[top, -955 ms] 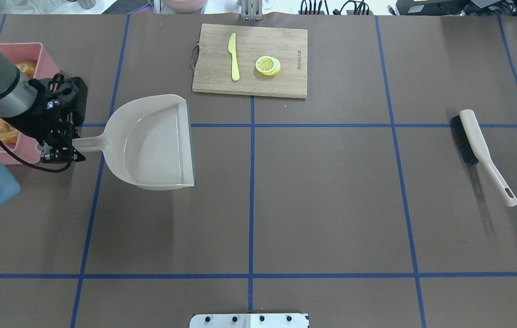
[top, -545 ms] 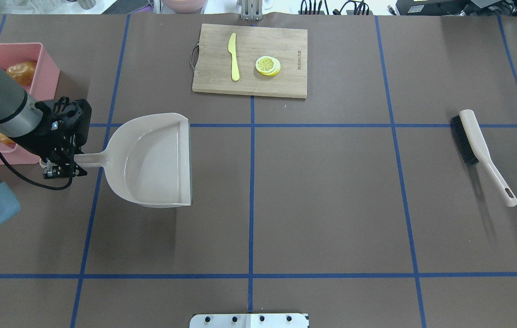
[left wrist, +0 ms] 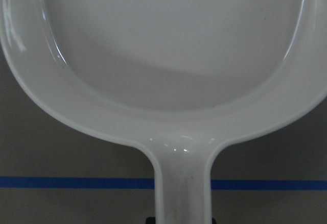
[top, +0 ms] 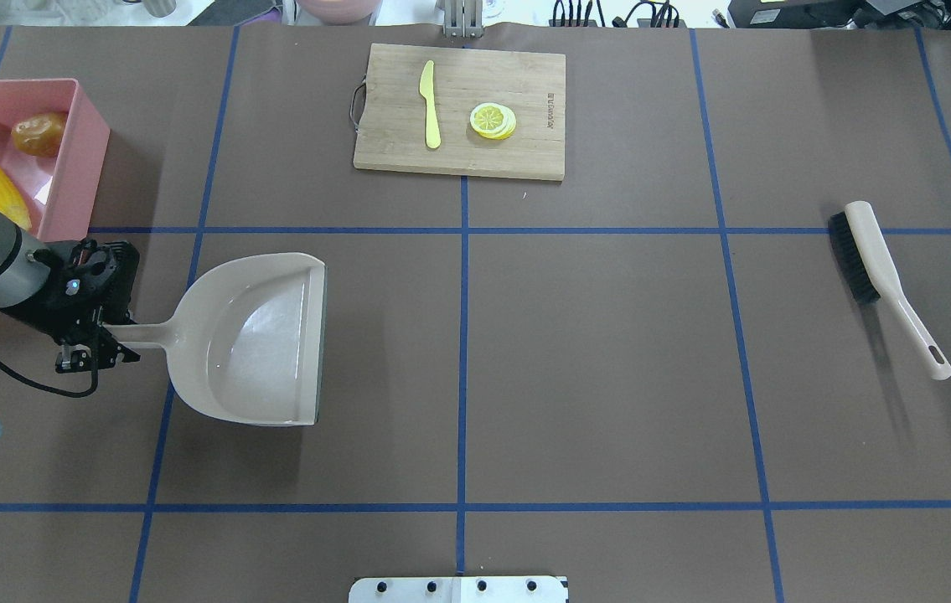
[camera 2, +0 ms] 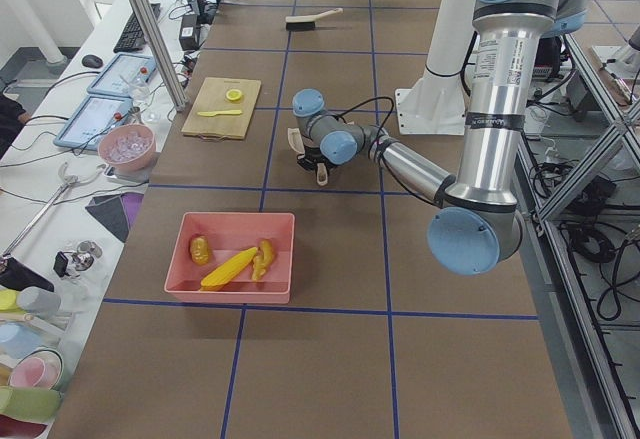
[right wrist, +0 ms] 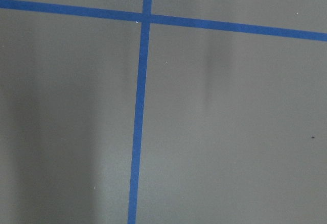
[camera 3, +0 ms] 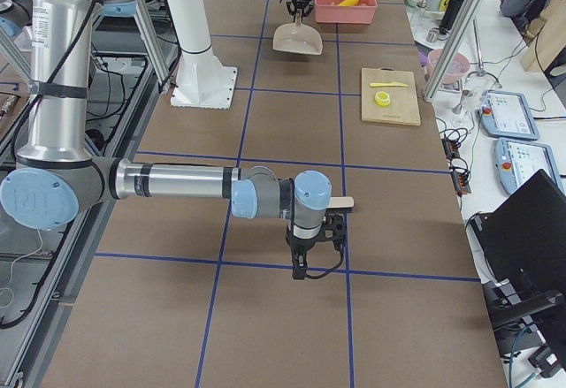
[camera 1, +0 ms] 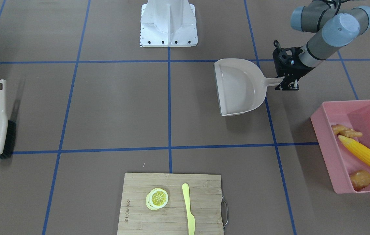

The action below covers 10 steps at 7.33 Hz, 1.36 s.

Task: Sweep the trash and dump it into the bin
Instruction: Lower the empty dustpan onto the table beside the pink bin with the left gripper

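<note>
Trash is home: the corn cob (camera 1: pixel 362 153) lies slantwise in the pink bin (camera 1: pixel 323 147), the ginger root (camera 1: pixel 346 131) is right at one end of it, and the potato (camera 1: pixel 361 179) sits apart near a corner. Near the bin, the left gripper (camera 1: pixel 288 85) is clamped on the handle of the dustpan (camera 1: pixel 240 86). The right gripper (camera 3: pixel 302 264) (caught only from the side) hangs over the table (camera 1: pixel 106 107), and its fingers are parted. The brush (camera 1: pixel 0 120) lies well apart.

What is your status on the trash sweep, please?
Left hand shut on empty dustpan, by handle. Right hand open. Corn, ginger, potato in bin.
</note>
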Motion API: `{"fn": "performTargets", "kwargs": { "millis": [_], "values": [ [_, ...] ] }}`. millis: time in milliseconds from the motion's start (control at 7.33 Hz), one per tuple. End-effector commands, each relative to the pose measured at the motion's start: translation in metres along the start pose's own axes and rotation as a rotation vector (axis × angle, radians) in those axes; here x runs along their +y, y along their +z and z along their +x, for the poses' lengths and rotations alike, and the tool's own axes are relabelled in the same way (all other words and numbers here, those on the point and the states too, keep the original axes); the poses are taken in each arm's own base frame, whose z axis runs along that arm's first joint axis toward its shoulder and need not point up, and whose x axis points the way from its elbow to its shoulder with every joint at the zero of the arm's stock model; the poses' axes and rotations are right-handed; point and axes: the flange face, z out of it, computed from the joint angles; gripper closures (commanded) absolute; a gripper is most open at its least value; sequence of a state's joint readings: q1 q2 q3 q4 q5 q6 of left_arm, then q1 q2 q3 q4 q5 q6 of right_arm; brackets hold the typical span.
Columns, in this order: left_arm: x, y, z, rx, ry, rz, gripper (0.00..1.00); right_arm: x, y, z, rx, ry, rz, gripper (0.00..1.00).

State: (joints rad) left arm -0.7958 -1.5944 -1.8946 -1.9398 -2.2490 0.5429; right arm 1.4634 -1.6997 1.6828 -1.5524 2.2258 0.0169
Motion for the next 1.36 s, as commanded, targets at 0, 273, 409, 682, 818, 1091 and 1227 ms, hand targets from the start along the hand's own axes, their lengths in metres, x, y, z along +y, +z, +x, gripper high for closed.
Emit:
{"fn": "performTargets", "kwargs": {
  "millis": [0, 273, 409, 682, 818, 1091, 1227],
  "values": [
    [-0.003, 0.007, 0.021, -0.017, -0.072, 0.050, 1.00, 0.000, 0.000, 0.000, 0.000, 0.000, 0.000, 0.00],
    [0.002, 0.011, 0.039, -0.049, -0.086, 0.034, 1.00, 0.000, 0.000, 0.000, 0.000, 0.000, 0.000, 0.00],
    [0.012, 0.015, 0.044, -0.039, -0.093, 0.018, 1.00, 0.000, 0.000, 0.000, 0.000, 0.000, 0.000, 0.00],
    [0.016, 0.017, 0.050, -0.034, -0.082, 0.023, 1.00, 0.000, 0.000, 0.000, 0.000, 0.000, 0.000, 0.00],
    [0.013, 0.018, 0.050, -0.034, -0.079, 0.024, 1.00, 0.000, 0.000, 0.000, 0.000, 0.000, 0.000, 0.00],
    [-0.001, 0.023, 0.052, -0.035, -0.054, 0.031, 1.00, 0.000, 0.000, 0.000, 0.000, 0.000, 0.000, 0.00],
    [-0.009, 0.026, 0.051, -0.037, -0.045, 0.037, 1.00, -0.001, -0.001, 0.000, 0.000, -0.001, 0.001, 0.00]
  ]
}}
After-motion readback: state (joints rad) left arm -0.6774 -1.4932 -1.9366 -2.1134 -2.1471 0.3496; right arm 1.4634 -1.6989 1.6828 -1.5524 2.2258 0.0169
